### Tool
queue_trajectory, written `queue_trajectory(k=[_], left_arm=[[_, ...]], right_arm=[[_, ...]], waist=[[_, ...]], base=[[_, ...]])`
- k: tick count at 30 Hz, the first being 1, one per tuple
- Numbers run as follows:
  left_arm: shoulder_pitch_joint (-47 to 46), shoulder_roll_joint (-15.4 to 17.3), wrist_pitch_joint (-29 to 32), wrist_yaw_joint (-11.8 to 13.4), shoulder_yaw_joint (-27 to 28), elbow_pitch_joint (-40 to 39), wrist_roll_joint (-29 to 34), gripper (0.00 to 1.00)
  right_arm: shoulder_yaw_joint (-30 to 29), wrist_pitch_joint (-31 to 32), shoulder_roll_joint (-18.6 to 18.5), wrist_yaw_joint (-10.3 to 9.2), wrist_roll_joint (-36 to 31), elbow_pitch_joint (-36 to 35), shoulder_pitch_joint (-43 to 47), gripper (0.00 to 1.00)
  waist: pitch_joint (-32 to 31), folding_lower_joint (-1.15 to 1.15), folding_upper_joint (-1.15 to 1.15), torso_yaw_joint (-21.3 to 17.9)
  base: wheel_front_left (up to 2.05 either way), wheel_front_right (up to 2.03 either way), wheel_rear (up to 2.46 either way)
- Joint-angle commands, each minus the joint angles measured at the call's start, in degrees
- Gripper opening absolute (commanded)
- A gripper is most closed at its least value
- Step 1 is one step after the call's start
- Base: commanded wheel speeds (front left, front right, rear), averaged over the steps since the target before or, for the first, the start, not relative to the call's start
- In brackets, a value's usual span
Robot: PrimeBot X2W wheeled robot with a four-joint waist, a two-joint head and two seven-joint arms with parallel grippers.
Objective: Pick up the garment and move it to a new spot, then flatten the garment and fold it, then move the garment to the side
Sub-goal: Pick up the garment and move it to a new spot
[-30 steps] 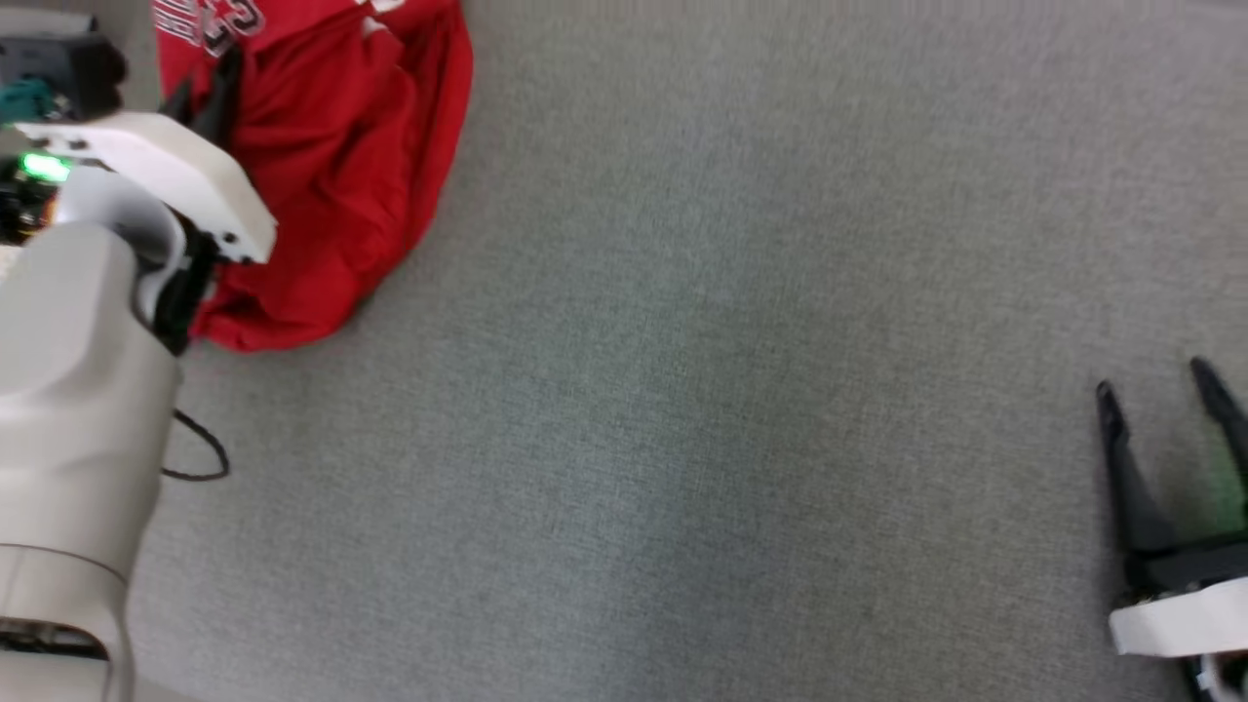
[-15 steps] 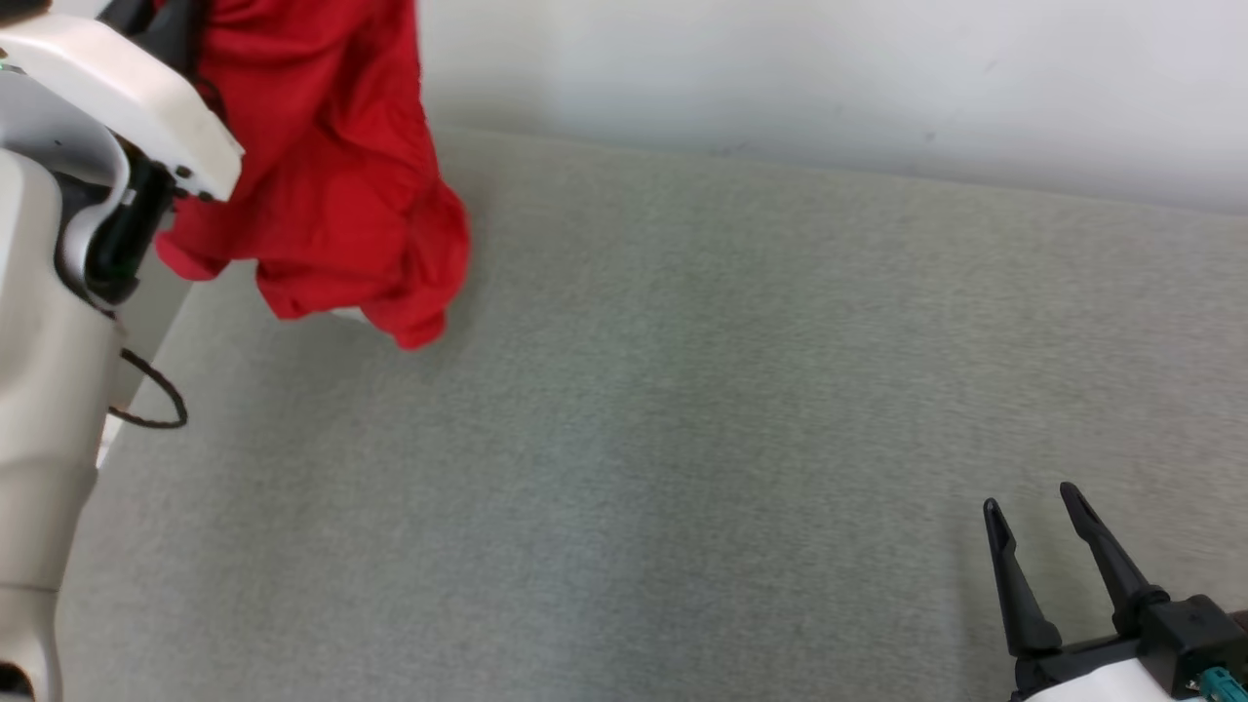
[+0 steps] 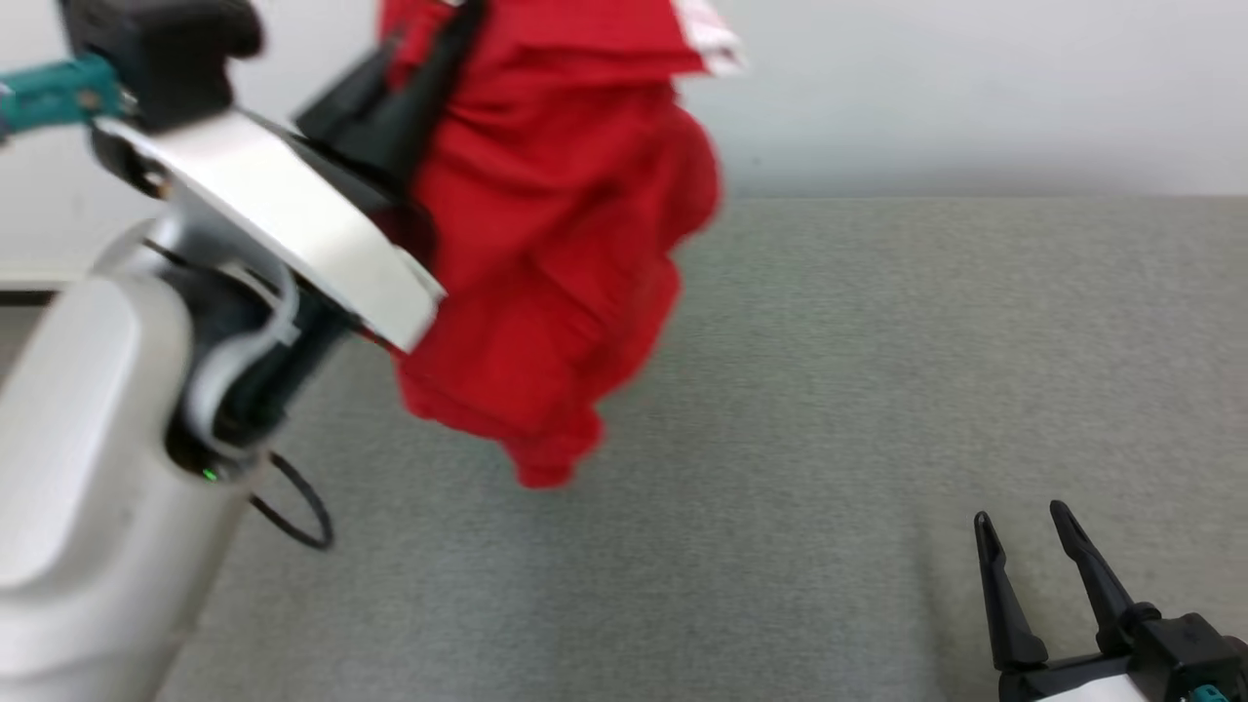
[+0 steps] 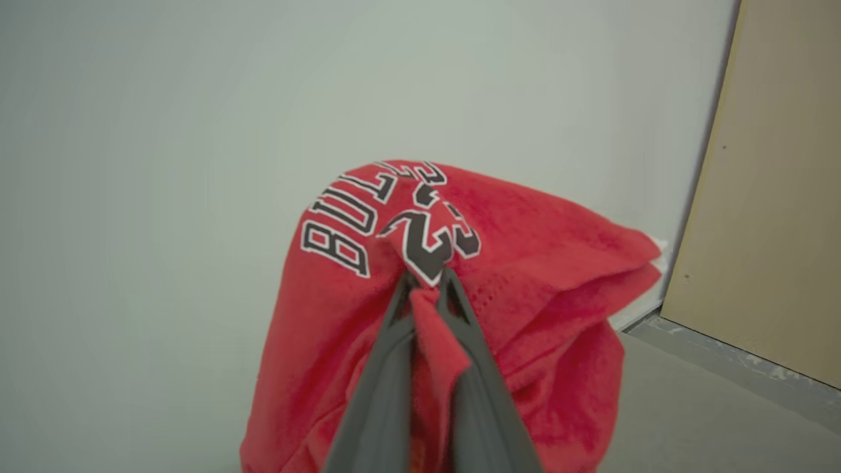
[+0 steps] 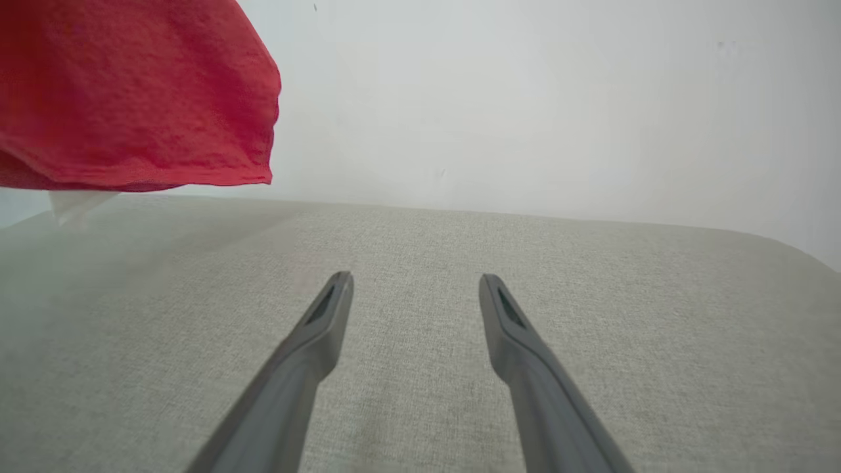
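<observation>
Red Bulls jersey [image 3: 556, 244] hangs clear of the grey fabric surface [image 3: 829, 390], 11 o'clock | your left gripper [image 4: 428, 279] pinches it | your right gripper [image 3: 1019, 514] spread wide, empty, 5 o'clock

The light is bright, soft and even. In the head view the red jersey [image 3: 556, 253] and the left arm's white shell [image 3: 283, 234] are smeared by motion blur, and the grey woven surface [image 3: 829, 390] looks soft. The right wrist view is crisp: the weave shows plainly, a faint shadow dims the surface's left part below the jersey, and the far edge bows with lens distortion against the pale, washed wall [image 5: 525, 98]. In the left wrist view the left tool [image 4: 427, 282] blurs toward its base, while the jersey's lettering is fairly sharp.
</observation>
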Motion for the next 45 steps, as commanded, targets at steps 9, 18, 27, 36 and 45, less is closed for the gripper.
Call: queue_trajectory(k=[9,18,27,36,45], left_arm=[[7.0,-4.6,2.81,2.38,-8.33,-6.84,1.19,0.0],[13.8,-10.72,-4.61,1.11,-18.4,12.0,6.89,0.0],[13.12,-14.61,-15.79,-1.38,-21.88,34.81,10.49,1.0],[12.2,-12.6,-18.73,0.23,-19.06,34.15,9.18,1.0],[13.18,-8.2,-12.98,3.1,-18.73,17.54,9.42,1.0]], right_arm=[[-0.08,-0.1,1.29,-0.12,0.83,-0.09,-1.14,1.0],[0.41,-0.1,2.15,-0.12,1.14,0.36,-1.43,1.0],[0.76,-0.11,2.35,-0.12,0.98,0.97,-1.0,1.0],[-0.87,-0.11,2.08,-0.12,0.16,0.64,0.7,1.0],[-0.62,-0.11,2.01,-0.12,0.12,0.74,1.35,1.0]], waist=[[1.09,0.0,0.0,-9.46],[3.36,0.0,0.0,-16.11],[3.32,0.0,0.0,-17.97],[1.48,0.0,0.0,-16.42],[0.06,0.0,0.0,-16.28]], base=[[0.0,0.0,0.0],[0.0,0.0,0.0],[0.0,0.0,0.0],[0.0,0.0,0.0],[0.0,0.0,0.0]])
